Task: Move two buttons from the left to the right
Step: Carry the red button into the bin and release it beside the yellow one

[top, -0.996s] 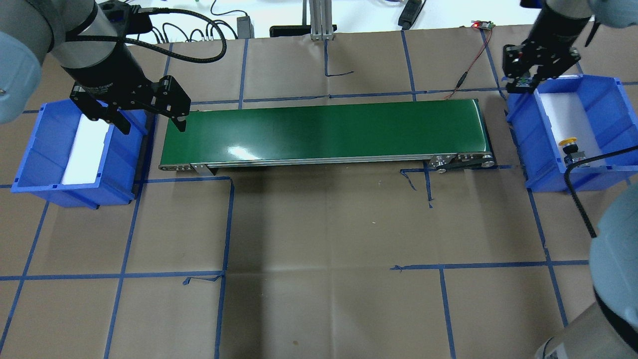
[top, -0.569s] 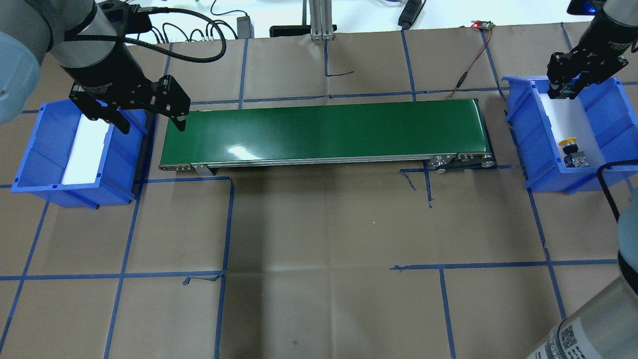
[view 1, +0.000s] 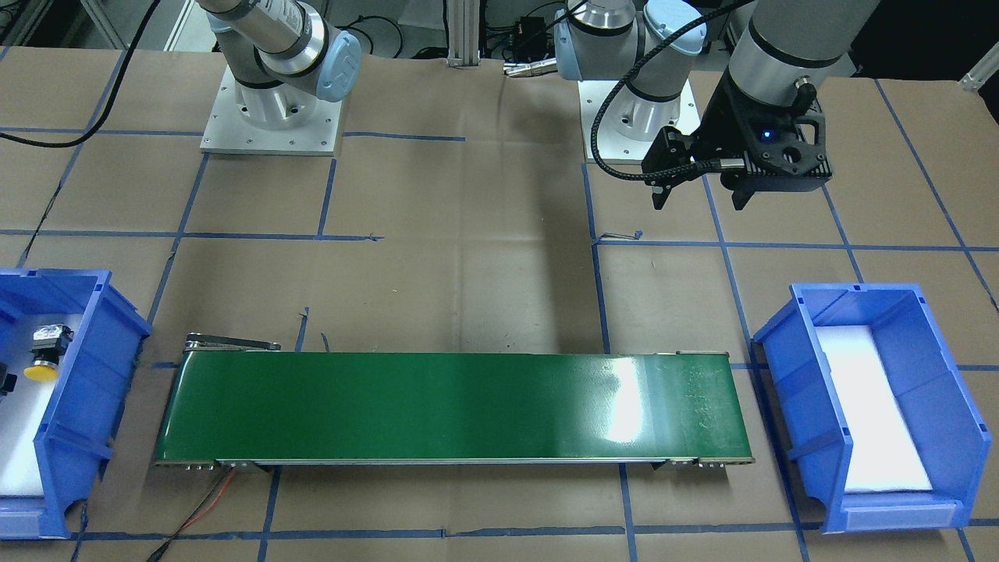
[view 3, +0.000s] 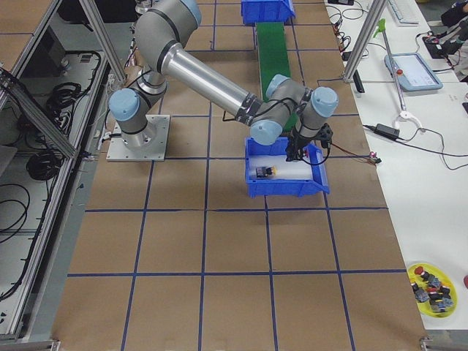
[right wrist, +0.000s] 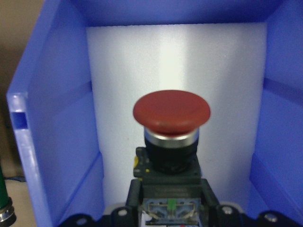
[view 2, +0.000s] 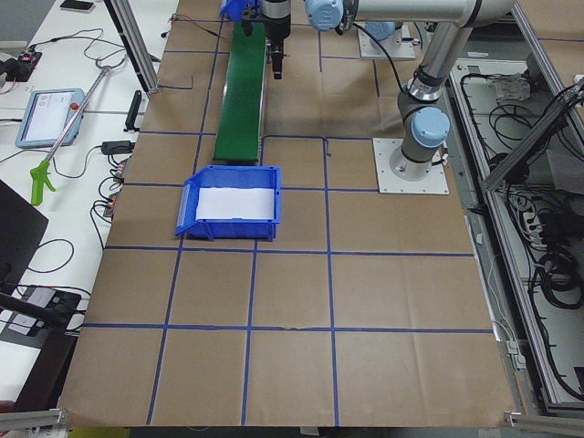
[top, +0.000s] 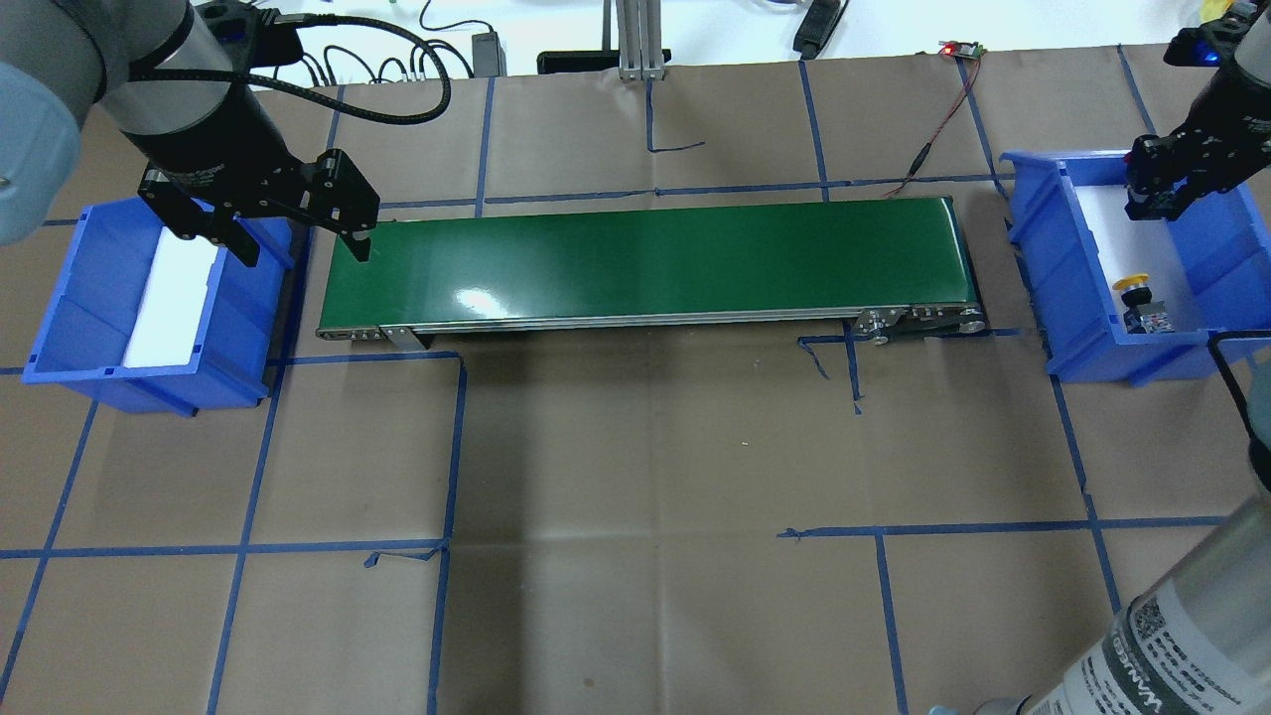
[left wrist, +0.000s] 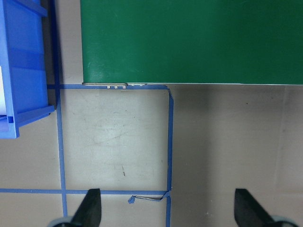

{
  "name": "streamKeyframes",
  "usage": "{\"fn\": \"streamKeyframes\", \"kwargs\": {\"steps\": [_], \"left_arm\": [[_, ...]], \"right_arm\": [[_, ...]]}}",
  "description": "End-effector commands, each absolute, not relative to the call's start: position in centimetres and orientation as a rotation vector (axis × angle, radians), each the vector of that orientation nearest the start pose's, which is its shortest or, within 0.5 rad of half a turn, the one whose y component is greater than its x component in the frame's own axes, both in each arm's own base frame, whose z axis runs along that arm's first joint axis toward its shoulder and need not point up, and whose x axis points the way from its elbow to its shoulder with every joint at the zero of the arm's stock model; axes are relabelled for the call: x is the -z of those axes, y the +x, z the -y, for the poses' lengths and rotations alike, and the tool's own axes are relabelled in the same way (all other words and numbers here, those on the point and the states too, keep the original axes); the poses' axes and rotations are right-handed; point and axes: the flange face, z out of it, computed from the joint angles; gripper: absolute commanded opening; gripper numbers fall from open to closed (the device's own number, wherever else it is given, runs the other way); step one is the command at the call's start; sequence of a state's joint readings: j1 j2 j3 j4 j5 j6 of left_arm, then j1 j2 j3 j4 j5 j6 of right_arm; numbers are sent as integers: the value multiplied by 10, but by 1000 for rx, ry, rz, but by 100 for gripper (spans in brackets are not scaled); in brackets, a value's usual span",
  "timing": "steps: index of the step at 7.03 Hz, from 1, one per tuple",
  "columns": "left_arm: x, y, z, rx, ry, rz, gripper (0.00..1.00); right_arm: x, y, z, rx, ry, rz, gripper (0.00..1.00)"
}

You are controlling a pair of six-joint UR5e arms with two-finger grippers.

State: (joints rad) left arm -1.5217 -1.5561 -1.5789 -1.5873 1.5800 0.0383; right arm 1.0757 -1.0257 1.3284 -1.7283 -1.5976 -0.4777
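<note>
Buttons, both at the right bin [top: 1038, 248], far right of the overhead view. Red button [right wrist: 171, 127]: sits clamped by its black body between the right gripper's [top: 1154, 207] jaws, fills the lower centre of the right wrist view, points its cap into the bin toward the white foam [right wrist: 175, 61] floor; cannot tell whether it touches the foam. Hangs over the bin's upper end in the overhead view, at the frame's upper right. Yellow button [top: 1142, 303]: lies on its side on the foam at the bin's lower end, cap toward the top of the frame, grey block toward the bottom, apart from the gripper. Shows again at the left edge of the front-facing view [view 1: 43, 355], inside the same bin [view 1: 94, 390]. Left gripper [top: 305, 253]: hangs at the overhead view's upper left with jaws wide apart and nothing between them, both fingers high over bare brown paper, clear of the left bin and the green belt [top: 645, 263]. Looks down, in the left wrist view, on brown paper and blue tape lines, with belt [left wrist: 189, 42] across the top, bin wall [left wrist: 23, 71] at upper left and both fingertips [left wrist: 90, 208] at the bottom edge. Left bin: shows a white foam liner [top: 174, 298]. Belt: runs across the middle of the overhead view between the two bins, touching neither.
</note>
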Motion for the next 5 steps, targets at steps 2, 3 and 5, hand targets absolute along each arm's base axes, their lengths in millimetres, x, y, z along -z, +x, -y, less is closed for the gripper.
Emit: {"fn": "streamKeyframes", "kwargs": {"steps": [2,3,5], "left_arm": [[-490,-108,491,-15,-17,-3133,100],[-489,-108,490,-18,-12,-3131,100],[-490,-108,490,-15,-12,-3131,100]], "right_arm": [[-241,-213,673,-296,6,-3095,6],[-235,-211,673,-313,9,-3095,6],[-222,-208,674,-341,1,-3085,8]]}}
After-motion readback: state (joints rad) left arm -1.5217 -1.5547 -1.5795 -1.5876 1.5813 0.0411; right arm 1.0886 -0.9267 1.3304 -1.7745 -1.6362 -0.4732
